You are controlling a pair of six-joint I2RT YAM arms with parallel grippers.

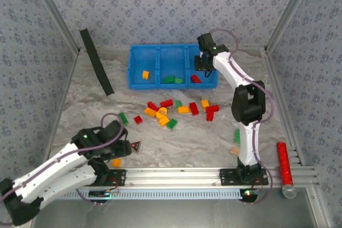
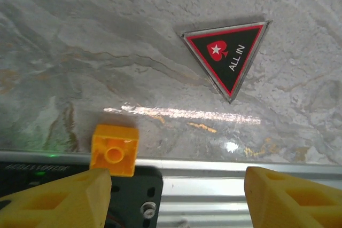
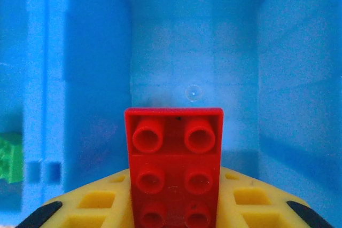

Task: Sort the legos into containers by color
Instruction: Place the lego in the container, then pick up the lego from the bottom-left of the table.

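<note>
the right gripper (image 3: 175, 185) pinches a red brick (image 3: 174, 153) between its fingers over the bin's (image 3: 299, 78) right compartment. the left gripper (image 2: 176, 180) stands spread, an orange brick (image 2: 114, 149) just ahead of its left finger. few are binned; most bricks (image 1: 166, 103) lie loose.

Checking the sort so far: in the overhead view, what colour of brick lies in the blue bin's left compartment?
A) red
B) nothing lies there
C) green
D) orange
D: an orange brick lies in the left compartment of the blue bin, while the green bricks lie in the middle one.
</note>
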